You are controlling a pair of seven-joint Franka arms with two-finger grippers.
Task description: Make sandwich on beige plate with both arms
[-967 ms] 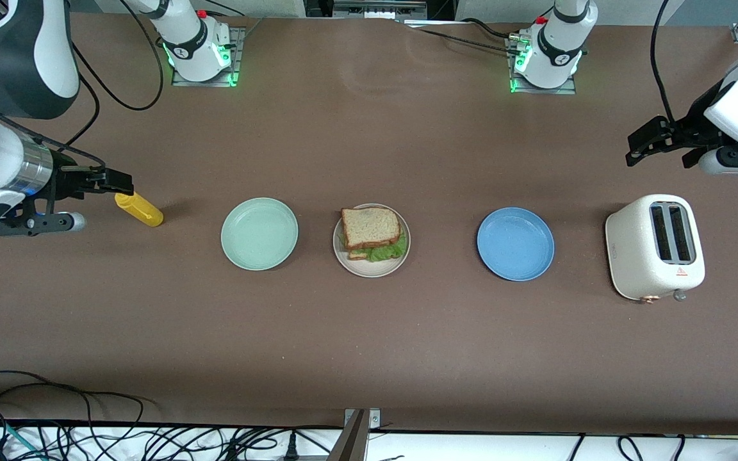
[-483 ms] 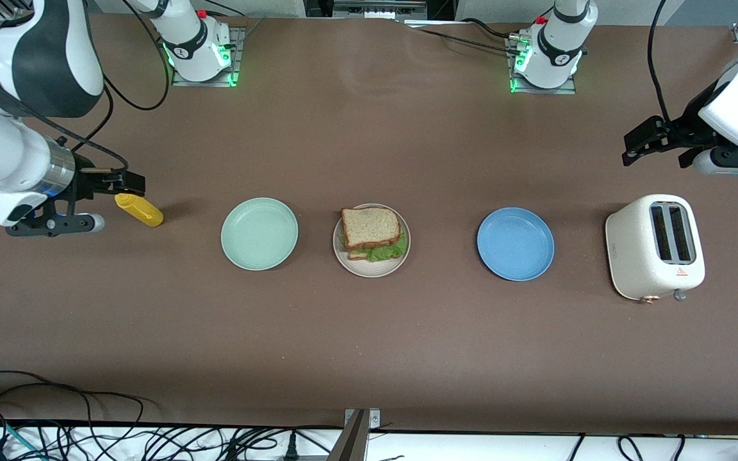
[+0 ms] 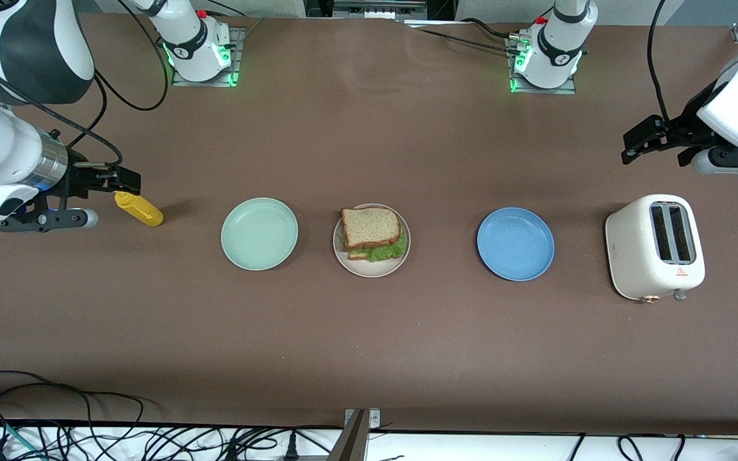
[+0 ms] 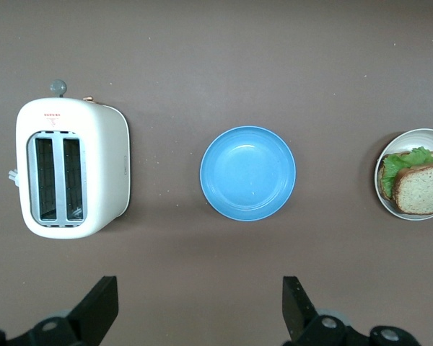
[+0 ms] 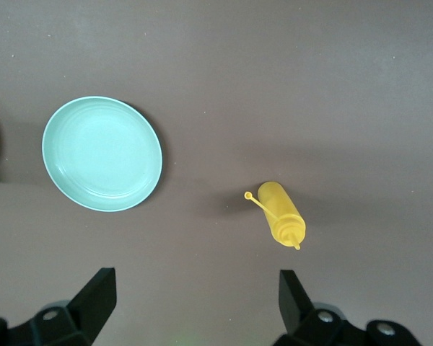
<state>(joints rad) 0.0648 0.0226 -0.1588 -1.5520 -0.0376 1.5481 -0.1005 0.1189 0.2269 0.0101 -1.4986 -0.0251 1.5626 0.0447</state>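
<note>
The sandwich (image 3: 371,231), two tan bread slices with green lettuce between them, lies on the beige plate (image 3: 357,265) at the middle of the table; it also shows in the left wrist view (image 4: 417,186). My left gripper (image 3: 633,146) is open and empty, up in the air over bare table at the left arm's end, beside the toaster (image 3: 655,247). My right gripper (image 3: 120,181) is open and empty, up in the air over the table at the right arm's end, by a yellow mustard bottle (image 3: 139,209).
A mint green plate (image 3: 259,233) lies between the bottle and the beige plate. A blue plate (image 3: 515,243) lies between the beige plate and the white toaster. Cables hang along the table's near edge.
My right arm shifted slightly, first toward the table's middle, then back and a little up. My left gripper drifted slightly. The sandwich and the plates have not moved.
</note>
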